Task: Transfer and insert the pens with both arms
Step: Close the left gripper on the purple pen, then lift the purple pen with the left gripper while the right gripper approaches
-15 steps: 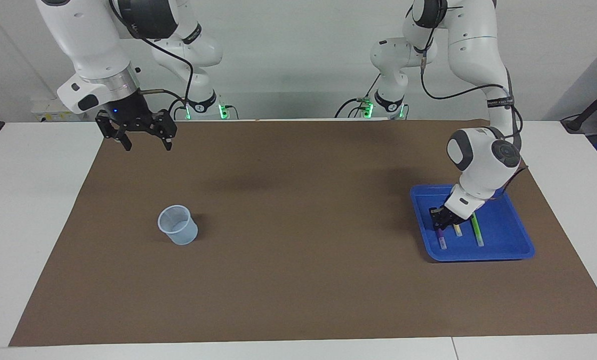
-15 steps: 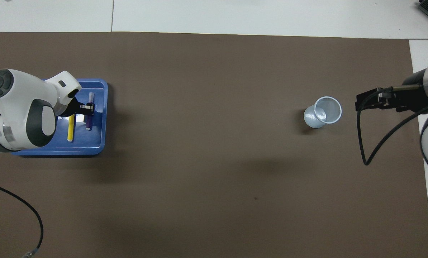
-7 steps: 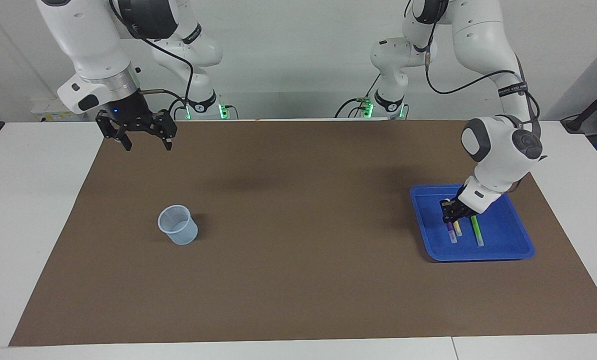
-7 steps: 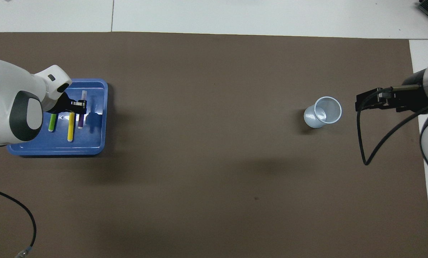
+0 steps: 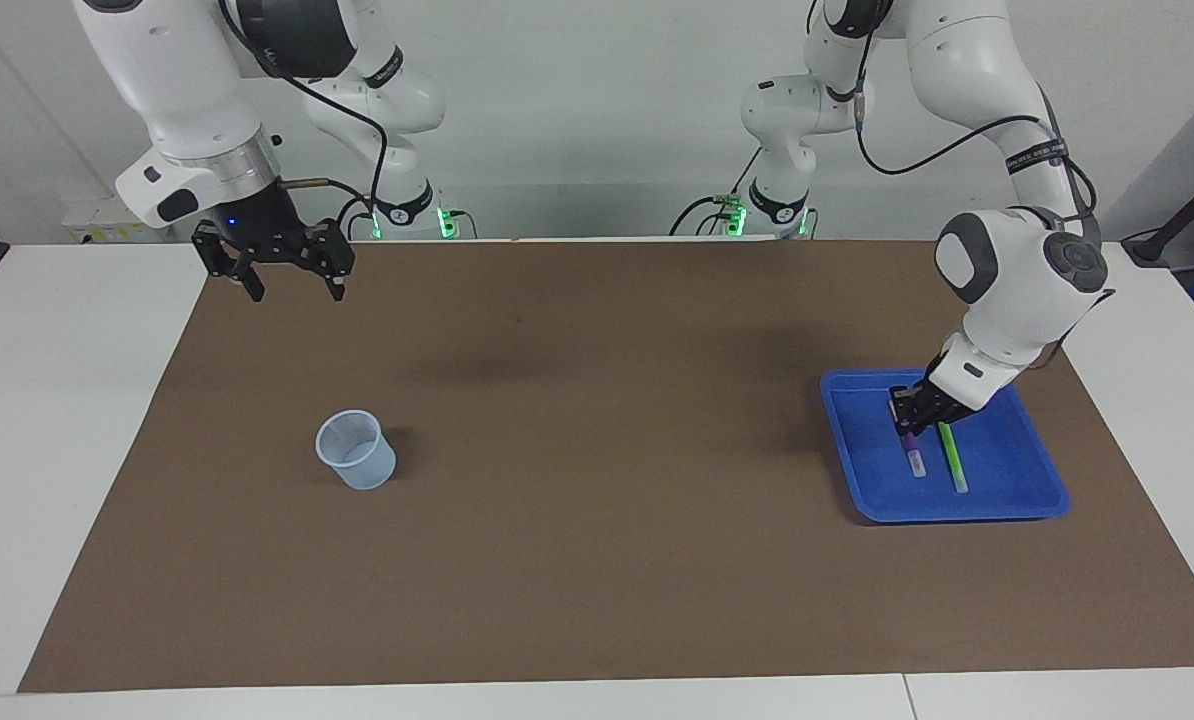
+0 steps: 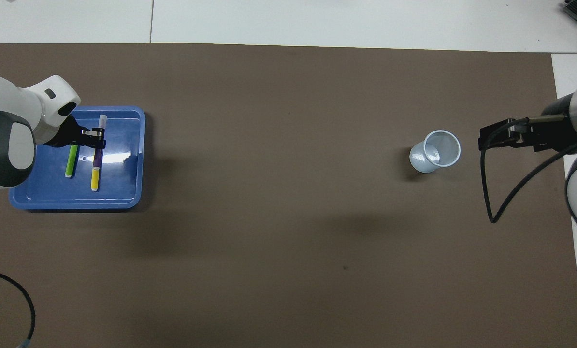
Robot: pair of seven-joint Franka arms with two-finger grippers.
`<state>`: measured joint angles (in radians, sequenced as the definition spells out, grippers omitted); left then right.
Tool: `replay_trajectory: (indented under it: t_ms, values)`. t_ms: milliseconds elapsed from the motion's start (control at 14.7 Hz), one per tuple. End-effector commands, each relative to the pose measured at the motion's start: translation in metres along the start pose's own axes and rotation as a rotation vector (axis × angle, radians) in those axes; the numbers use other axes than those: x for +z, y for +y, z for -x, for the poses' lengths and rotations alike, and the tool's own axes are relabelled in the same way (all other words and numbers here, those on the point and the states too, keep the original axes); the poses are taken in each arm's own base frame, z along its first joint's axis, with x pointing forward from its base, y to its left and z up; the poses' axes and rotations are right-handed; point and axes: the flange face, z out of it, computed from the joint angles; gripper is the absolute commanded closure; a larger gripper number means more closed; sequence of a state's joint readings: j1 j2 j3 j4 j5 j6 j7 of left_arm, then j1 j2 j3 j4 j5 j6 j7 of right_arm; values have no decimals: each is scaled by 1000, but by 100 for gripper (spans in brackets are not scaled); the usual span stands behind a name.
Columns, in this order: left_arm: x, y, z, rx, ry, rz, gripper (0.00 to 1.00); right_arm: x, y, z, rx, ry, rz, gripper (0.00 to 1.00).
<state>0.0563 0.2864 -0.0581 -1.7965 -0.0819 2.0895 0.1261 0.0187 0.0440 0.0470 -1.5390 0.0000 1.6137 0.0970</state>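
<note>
My left gripper (image 5: 914, 417) (image 6: 95, 138) is shut on the purple pen (image 5: 913, 447) (image 6: 97, 153) and holds it just above the blue tray (image 5: 1019, 508) (image 6: 140, 159). The pen's pale end (image 5: 918, 465) points away from the robots. From overhead the held pen lies over the yellow pen (image 6: 94, 181), which rests in the tray. The green pen (image 5: 951, 457) (image 6: 70, 162) lies in the tray beside them. My right gripper (image 5: 295, 292) (image 6: 484, 139) hangs open and empty over the mat's edge at the right arm's end.
A pale translucent cup (image 5: 356, 451) (image 6: 436, 152) stands upright on the brown mat (image 5: 597, 500) toward the right arm's end. The white bases of my two arms, with green lights (image 5: 397, 205) (image 5: 777, 200), stand at the robots' edge. A black cable (image 6: 498, 203) hangs from the right arm.
My left gripper has risen with the purple pen off the tray floor and shifted toward the table's end, bringing it over the yellow pen. The right arm has not moved.
</note>
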Motion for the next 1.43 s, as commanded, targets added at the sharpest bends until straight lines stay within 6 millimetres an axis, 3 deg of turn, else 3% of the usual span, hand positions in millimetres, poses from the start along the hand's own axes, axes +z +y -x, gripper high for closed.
replay_trajectory:
  t_ms: [0, 204, 408, 543, 679, 1087, 1359]
  values:
    - [-13, 9, 3, -108, -44, 23, 100, -2, -2, 7, -7, 2, -22, 0]
    - [-19, 23, 6, -264, -107, 121, 100, -2, -10, 9, -24, 1, -21, 0]
    - [-17, 62, 10, -518, -183, 196, 100, -2, -27, 11, -117, -2, -27, 0]
    - [-16, 88, 11, -691, -235, 235, 100, 0, -36, 12, -102, -17, -148, 0]
    - [-15, 107, 15, -713, -257, 235, 100, 2, -39, 13, -101, -24, -185, 0]
    - [-18, 171, 19, -1030, -399, 360, 100, 20, -42, 17, -35, -83, -399, 0]
    - [-15, 240, 24, -1104, -391, 387, 100, 31, -53, 22, 71, -88, -505, 0]
